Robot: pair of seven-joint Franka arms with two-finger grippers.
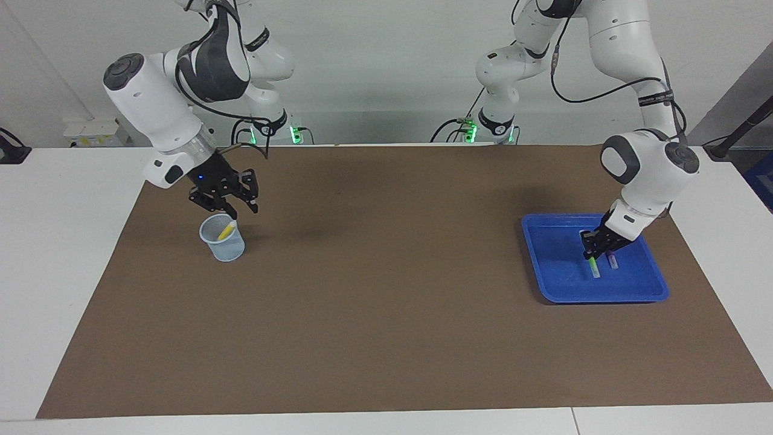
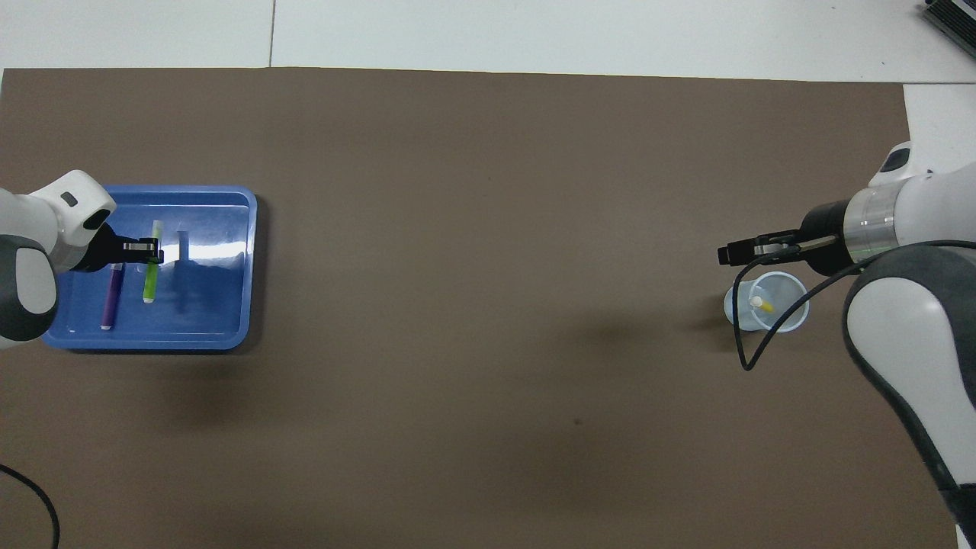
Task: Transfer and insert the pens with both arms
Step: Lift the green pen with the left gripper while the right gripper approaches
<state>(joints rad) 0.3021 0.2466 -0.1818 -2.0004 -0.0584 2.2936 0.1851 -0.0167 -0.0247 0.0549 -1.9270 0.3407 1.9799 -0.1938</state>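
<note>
Tray: a blue tray (image 1: 655, 295) sits toward the left arm's end of the table, holding the green pen (image 1: 594, 266) and the purple pen (image 2: 113, 295) side by side.
Left gripper: the left gripper (image 1: 595, 249) is down in the tray with its fingers closed around the upper end of the green pen, which looks tilted with its pale end low.
Cup: a clear cup (image 1: 223, 239) stands toward the right arm's end, with the yellow pen (image 1: 226, 230) leaning inside it.
Right gripper: the right gripper (image 1: 232, 202) hangs just above the cup rim, fingers spread and holding nothing.
Risk, grip: the pen is held near one end, so it may well swing or slip on lifting.
Risk, neighbour: the purple pen lies just beside the held one, and a sideways drag could knock it.
Risk, cup: the cup looks light, and a low pass by the right gripper could tip it.
Edges: the tray's raised rim must be cleared before any sideways travel.
Open room: the brown mat (image 1: 386, 314) between tray and cup is bare, leaving wide space for a handover.
</note>
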